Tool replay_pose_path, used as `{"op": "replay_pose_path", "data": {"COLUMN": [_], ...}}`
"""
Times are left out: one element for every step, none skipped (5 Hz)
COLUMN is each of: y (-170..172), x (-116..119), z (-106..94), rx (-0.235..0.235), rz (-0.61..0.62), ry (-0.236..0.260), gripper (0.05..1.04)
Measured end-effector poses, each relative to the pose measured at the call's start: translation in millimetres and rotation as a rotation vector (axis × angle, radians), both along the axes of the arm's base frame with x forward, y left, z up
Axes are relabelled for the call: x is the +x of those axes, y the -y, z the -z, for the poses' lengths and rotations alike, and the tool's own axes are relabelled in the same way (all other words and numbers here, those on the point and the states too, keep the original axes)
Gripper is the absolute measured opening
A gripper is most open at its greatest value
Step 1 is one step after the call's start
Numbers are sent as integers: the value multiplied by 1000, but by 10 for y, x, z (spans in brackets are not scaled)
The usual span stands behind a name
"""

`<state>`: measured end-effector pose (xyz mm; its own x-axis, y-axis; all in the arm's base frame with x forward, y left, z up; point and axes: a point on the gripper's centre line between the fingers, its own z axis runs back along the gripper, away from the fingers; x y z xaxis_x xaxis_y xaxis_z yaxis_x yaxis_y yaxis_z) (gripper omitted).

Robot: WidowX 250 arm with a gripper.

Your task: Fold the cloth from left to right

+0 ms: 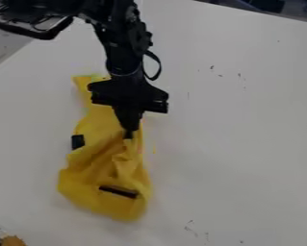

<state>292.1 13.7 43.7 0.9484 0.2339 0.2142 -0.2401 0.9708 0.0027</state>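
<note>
Tool (pixel 128 134) at rumpled yellow cloth (pixel 95 190), black strip (pixel 119 191) on it.

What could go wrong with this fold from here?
The cloth is already rumpled around the gripper, so the fold may come out bunched rather than flat.
The gripper meets it at one small spot; pulling there could drag the whole cloth across the table.
The top end, partly behind the arm, might lag and twist.

No legible txt or nos
</note>
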Motion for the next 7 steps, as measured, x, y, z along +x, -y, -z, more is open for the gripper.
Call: {"op": "replay_pose_path", "data": {"y": [268, 445, 571, 589, 592, 585, 543], "x": [168, 317, 390, 392, 385, 386, 366], "z": [18, -10, 21, 22, 55, 52, 14], "rx": [-9, -13, -20, -21, -23, -20, 12], "rz": [59, 106, 137, 157, 156, 145, 137], "ry": [-13, -21, -46, -50, -65, -66, -69], "gripper": [67, 67, 94, 265, 545, 851, 1016]}}
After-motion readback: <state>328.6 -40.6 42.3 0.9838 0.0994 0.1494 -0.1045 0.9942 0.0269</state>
